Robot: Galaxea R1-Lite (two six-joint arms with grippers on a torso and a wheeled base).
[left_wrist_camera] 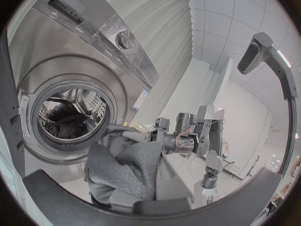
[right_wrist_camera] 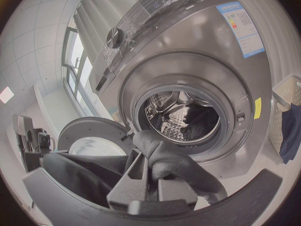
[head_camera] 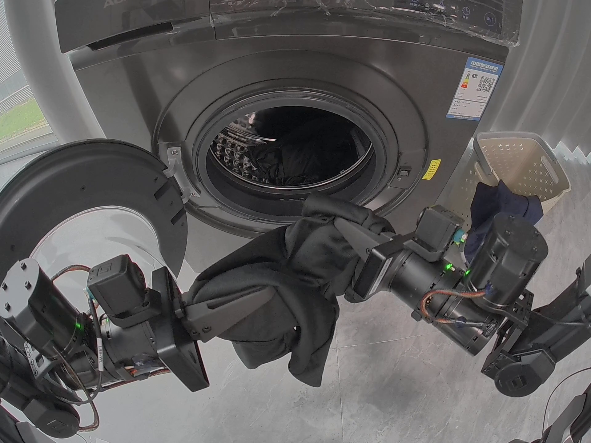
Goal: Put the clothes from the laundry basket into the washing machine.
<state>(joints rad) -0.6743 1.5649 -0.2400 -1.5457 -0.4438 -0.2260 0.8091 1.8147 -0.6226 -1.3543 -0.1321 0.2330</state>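
Observation:
A black garment [head_camera: 289,278] hangs in the air between both grippers, just below and in front of the washing machine's round opening [head_camera: 394,136]. My left gripper [head_camera: 265,296] is shut on its lower left part, with cloth bunched over the fingers [left_wrist_camera: 150,203]. My right gripper [head_camera: 345,229] is shut on the upper right part, closer to the opening, and a fold bulges above its fingers [right_wrist_camera: 141,176]. Dark clothes [head_camera: 301,155] lie inside the drum. The laundry basket [head_camera: 523,161] stands to the machine's right with a dark blue garment [head_camera: 498,204] draped over its rim.
The machine's door [head_camera: 80,186] stands swung open on the left, right beside my left arm. Grey tiled floor [head_camera: 381,389] lies below the hanging garment. White curtains [head_camera: 554,63] hang behind the basket.

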